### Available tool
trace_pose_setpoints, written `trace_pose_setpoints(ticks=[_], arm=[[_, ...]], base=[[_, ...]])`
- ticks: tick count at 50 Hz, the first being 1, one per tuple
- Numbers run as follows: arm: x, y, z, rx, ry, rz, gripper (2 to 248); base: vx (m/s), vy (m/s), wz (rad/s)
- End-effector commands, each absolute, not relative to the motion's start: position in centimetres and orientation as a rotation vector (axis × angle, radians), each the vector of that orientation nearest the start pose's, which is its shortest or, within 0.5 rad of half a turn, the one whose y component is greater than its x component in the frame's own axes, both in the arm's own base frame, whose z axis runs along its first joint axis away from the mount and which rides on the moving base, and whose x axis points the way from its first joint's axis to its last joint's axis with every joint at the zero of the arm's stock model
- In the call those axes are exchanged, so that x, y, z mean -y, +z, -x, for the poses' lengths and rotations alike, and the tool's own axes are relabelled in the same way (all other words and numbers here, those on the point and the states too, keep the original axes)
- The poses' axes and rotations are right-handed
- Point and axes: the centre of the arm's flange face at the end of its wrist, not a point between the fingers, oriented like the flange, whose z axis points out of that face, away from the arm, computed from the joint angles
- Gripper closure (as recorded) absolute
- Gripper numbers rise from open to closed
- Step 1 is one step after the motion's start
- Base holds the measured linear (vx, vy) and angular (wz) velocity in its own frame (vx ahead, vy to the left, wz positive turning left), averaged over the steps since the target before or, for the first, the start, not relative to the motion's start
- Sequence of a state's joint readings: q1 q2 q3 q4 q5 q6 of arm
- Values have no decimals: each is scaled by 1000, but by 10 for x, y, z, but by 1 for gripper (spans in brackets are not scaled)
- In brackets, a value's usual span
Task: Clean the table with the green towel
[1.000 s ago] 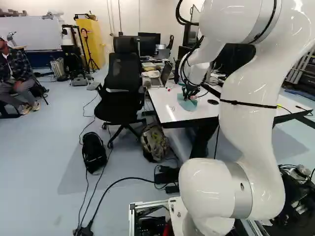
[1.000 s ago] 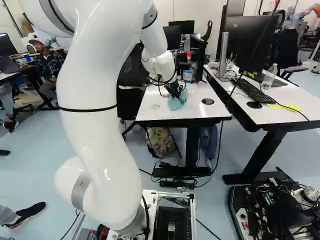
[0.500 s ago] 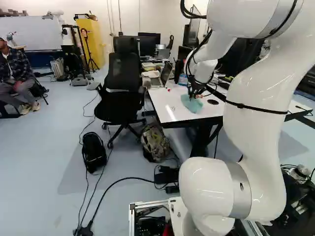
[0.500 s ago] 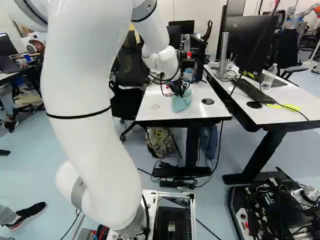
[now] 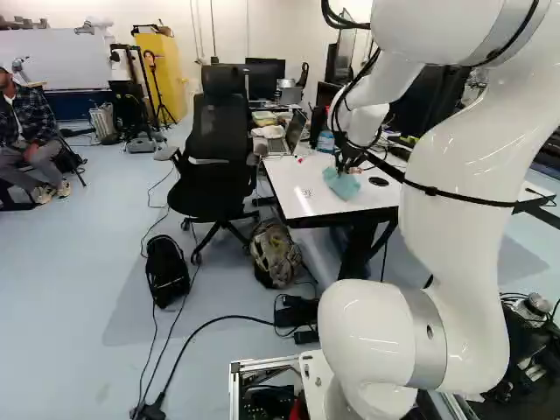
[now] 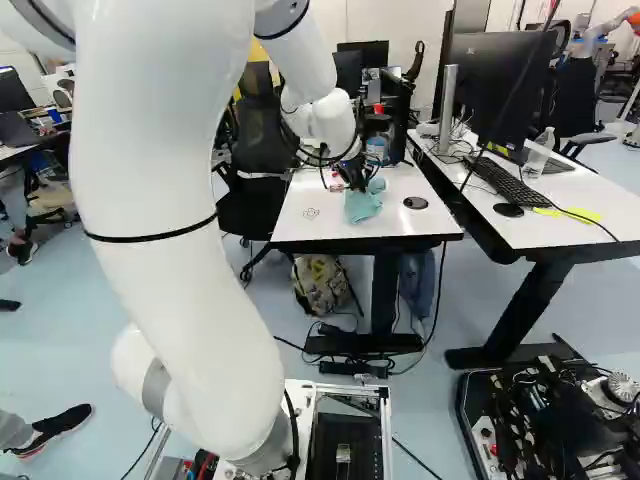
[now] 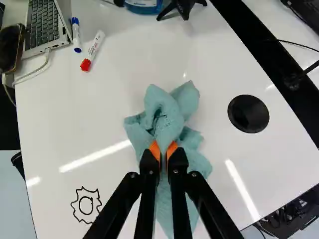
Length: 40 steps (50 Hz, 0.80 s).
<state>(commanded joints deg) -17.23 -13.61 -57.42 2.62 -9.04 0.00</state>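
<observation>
Two fingers nearly closed, pinching green towel between orange pads.

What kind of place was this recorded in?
Probably a robotics lab or shared workshop: another robot stands at the far right of the right base view, a whiteboard is at the far left of the left base view, and desks carry a keyboard and monitor.

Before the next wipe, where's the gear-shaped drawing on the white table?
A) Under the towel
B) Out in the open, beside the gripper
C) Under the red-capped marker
B: the drawing lies uncovered beside the gripper, clear of the towel pinched between its fingers.
</observation>
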Motion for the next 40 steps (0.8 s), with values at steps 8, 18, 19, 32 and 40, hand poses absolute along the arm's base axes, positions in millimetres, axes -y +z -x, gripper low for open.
trace_pose_setpoints(ticks=[8,18,19,32,40], arm=[[157,466,-510,-524,-947,3022,214],[152,466,-495,-523,-938,3024,214],[152,466,-494,-523,-937,3024,214],[143,466,-473,-516,-928,3026,214],[137,466,-459,-511,-923,3027,214]], base=[[0,0,0],[0,0,0],[0,0,0],[0,0,0],[0,0,0]])
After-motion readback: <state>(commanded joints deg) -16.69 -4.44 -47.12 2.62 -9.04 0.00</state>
